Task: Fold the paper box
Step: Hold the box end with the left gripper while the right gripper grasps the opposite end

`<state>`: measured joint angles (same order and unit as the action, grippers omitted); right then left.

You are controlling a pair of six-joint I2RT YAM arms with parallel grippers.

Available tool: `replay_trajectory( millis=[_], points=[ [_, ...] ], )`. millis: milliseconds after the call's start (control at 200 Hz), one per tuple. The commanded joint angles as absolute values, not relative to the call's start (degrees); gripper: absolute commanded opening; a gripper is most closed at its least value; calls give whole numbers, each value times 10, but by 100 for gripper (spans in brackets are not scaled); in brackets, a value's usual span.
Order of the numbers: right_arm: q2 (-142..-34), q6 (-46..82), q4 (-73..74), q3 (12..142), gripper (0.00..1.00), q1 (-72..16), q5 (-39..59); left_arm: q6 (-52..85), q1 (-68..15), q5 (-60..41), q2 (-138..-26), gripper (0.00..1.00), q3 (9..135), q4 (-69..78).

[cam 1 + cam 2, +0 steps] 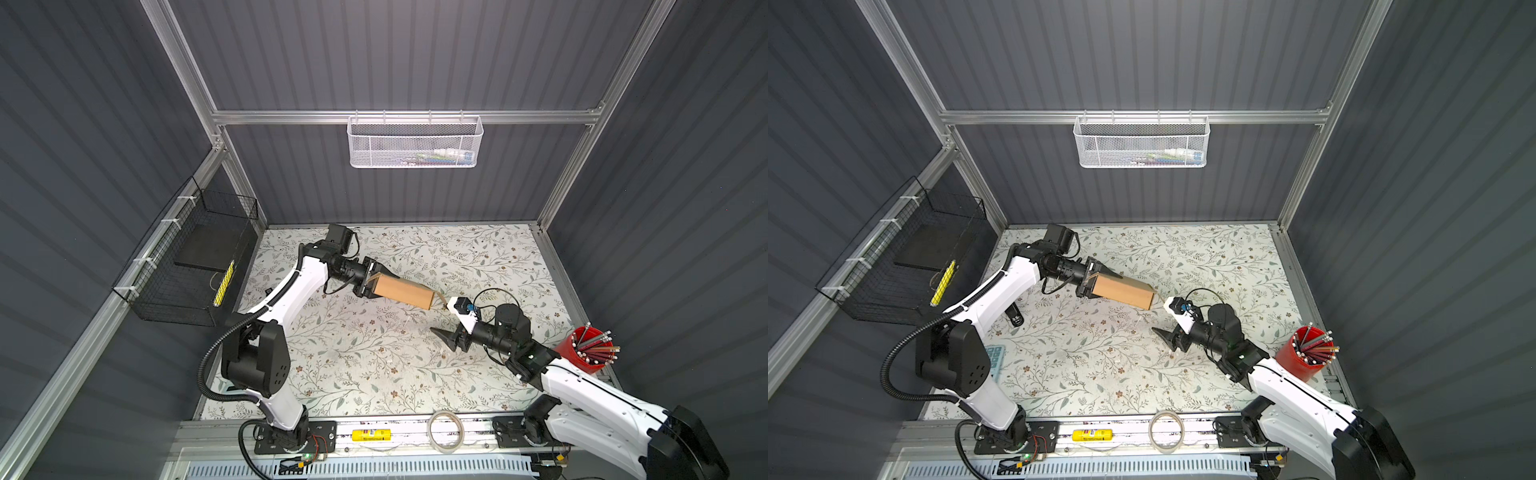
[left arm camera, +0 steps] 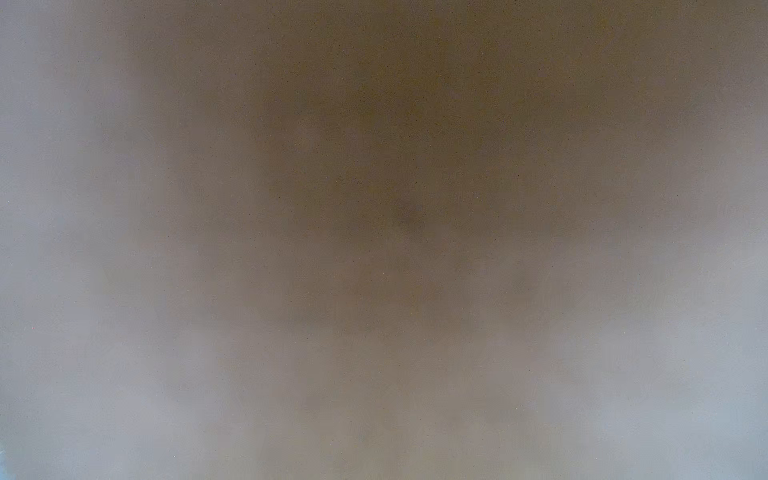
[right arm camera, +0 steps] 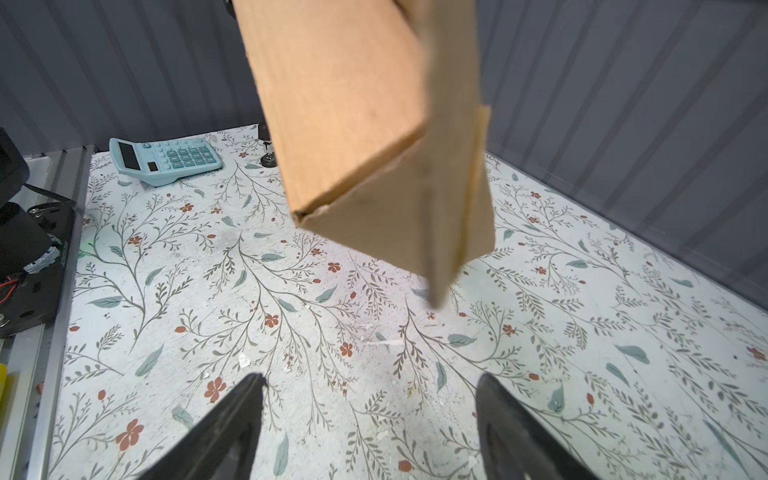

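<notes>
Holding the box (image 1: 405, 293) by one short end in my left hand (image 1: 379, 283), pinched across its thickness. The rest sticks out over the middle of the bench (image 1: 365, 374), clear of the surface. The far end has a loose flap (image 1: 440, 300) poking out past the corner edge. My right hand (image 1: 442, 337) is spread wide and empty, hovering nearer the front than that end and not touching the box. The left wrist view is just brown blur, with cardboard right up on the lens. There's plenty of open bench under and in front of the box. The calculator (image 3: 166, 160) sits off at the left edge and the pencil cup (image 1: 588, 347) at the right edge, both well apart from it.
</notes>
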<state>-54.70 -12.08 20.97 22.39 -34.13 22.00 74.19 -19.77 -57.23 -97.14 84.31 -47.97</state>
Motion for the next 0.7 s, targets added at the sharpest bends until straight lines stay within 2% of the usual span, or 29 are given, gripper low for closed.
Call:
replay_trajectory(
  millis=[0,695],
  points=[
    [-557,-141,246,251,81,-348,202,681,-194,-593,-988,32,869,-577],
    [-564,-176,242,285,85,-367,266,652,-191,-605,-1022,27,885,-608]
  ],
)
